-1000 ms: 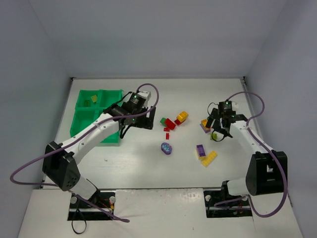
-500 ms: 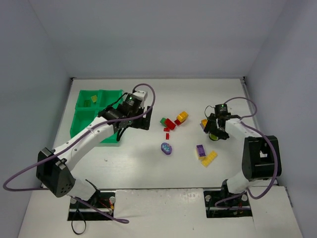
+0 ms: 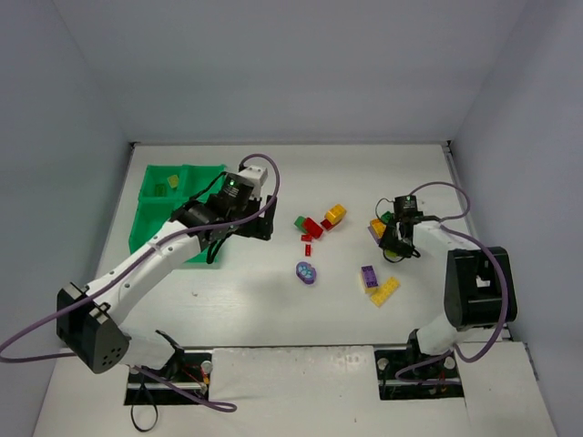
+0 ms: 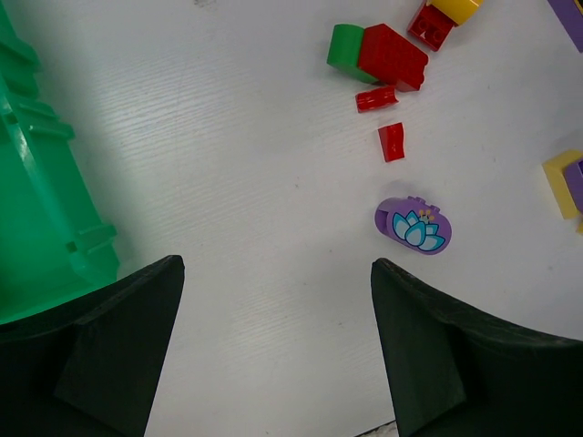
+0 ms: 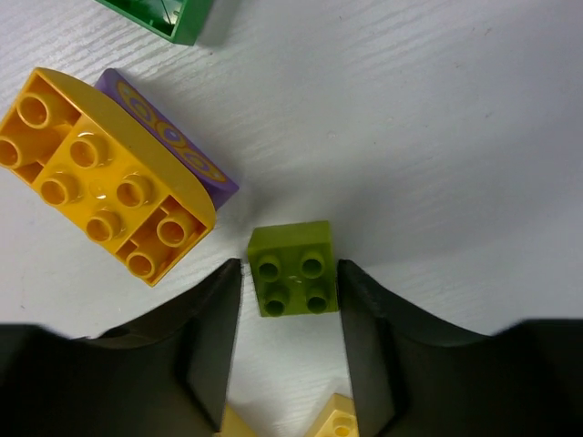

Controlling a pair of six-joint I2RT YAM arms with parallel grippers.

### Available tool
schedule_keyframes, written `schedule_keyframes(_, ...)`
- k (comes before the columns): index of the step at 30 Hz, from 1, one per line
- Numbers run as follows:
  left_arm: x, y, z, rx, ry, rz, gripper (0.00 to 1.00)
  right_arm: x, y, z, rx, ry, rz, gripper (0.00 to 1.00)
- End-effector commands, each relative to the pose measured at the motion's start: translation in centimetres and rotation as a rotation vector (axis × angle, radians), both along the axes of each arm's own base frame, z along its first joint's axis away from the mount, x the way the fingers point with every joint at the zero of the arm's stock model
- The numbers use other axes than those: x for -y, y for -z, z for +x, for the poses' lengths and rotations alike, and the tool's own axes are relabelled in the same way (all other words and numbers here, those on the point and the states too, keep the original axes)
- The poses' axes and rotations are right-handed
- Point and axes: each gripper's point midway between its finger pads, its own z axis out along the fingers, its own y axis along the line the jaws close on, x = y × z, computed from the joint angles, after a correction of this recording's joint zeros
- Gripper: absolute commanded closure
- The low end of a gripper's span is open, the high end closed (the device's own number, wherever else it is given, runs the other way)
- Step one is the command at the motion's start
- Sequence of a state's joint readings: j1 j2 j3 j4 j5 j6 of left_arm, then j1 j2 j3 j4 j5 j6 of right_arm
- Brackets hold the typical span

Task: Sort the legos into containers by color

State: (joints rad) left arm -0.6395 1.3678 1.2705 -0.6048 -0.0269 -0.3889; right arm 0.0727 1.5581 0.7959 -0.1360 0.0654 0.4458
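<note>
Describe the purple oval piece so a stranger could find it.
From the green tray on the left, look right to the red bricks in the middle. Just nearer the arms lies the purple oval piece, the only one bearing a pale blue flower.

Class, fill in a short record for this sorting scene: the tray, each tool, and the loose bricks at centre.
Tray: green tray, left side of the table, a yellowish piece in its far-left compartment
Left tool: open, empty, beside the tray
Right tool: closing, straddling a lime brick
Centre: red bricks, purple oval piece, loose on the table
</note>
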Motion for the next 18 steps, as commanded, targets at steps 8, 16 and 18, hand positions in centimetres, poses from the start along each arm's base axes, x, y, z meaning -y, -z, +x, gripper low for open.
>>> schedule_keyframes(8, 1.7, -4.3, 0.2, 0.107, 0.075, -0.13, 0.23, -0.1, -4.0, 0.8, 0.15, -0.042, -0.009, 1.0)
schedule_keyframes(16, 4.1, -7.3, -0.6, 0.176, 0.22, -0.272, 0.23, -6.2, -16.4, 1.4, 0.54, -0.328, 0.224, 1.0)
schedule_keyframes(18, 4.7, -8.7, -0.7, 0.2, 0.249, -0.33, 0.23, -8.1, -20.1, 0.6, 0.667, -0.46, 0.272, 1.0)
